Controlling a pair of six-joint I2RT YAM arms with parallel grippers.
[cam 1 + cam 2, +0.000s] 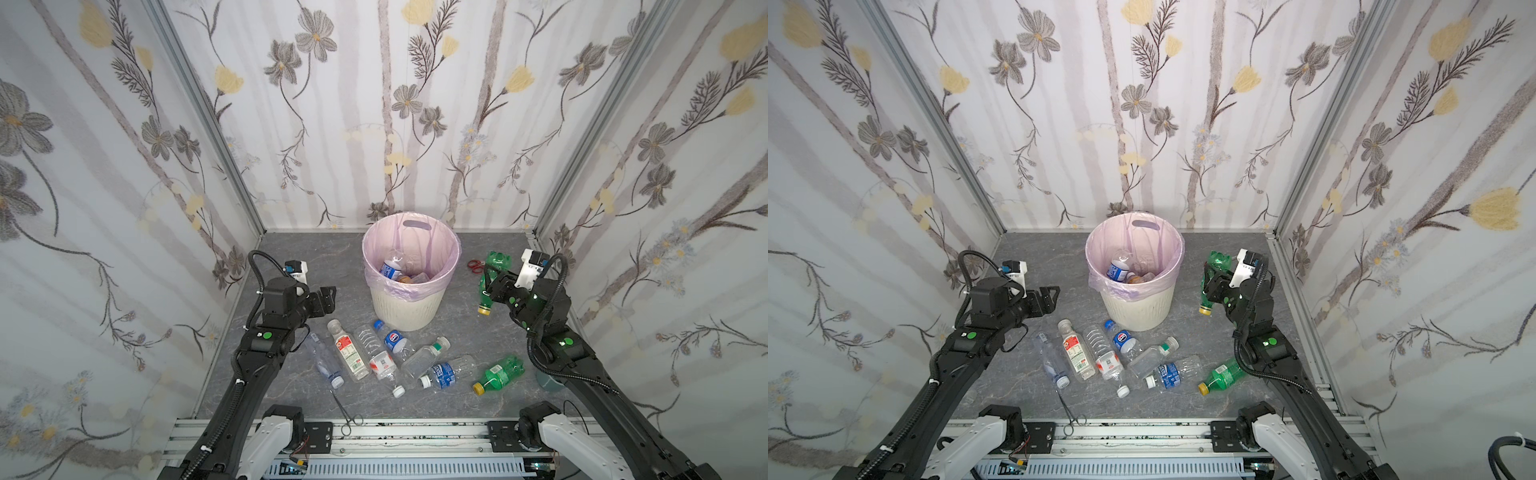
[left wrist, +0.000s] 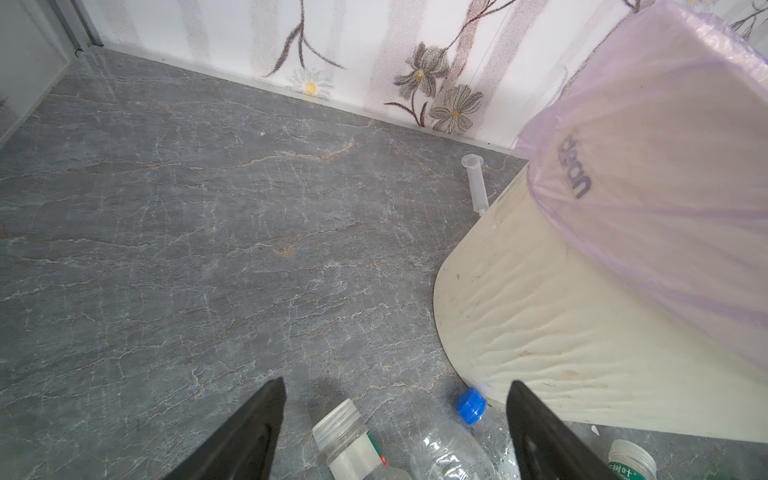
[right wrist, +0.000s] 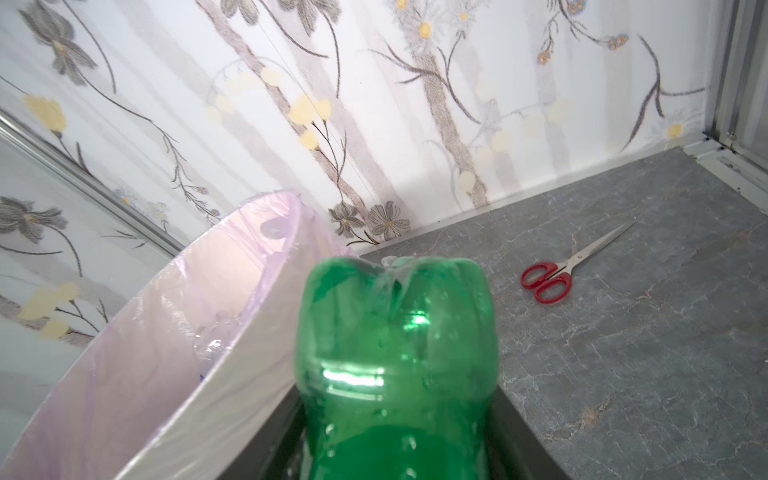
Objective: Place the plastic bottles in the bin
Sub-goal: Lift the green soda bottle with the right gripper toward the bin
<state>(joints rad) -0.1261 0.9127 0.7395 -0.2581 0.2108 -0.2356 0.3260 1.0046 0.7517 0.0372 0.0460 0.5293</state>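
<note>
While the right gripper (image 1: 495, 286) is clamped around a green plastic bottle with a yellow cap (image 1: 490, 272) — held cap-down off the floor, just right of the round cream-white ribbed bin (image 1: 401, 309) with its pink liner (image 1: 374, 253) — the left gripper (image 1: 327, 300) hangs wide open and empty, left of the bin. Clear plastic bottles (image 1: 349, 353) and a second green one (image 1: 498, 374) lie on the grey marbled floor (image 1: 436, 409) in front of the bin; a few sit inside it.

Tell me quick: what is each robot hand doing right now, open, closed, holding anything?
Left hand: open, holding nothing.
Right hand: closed on a green bottle, held up beside the bin.
</note>
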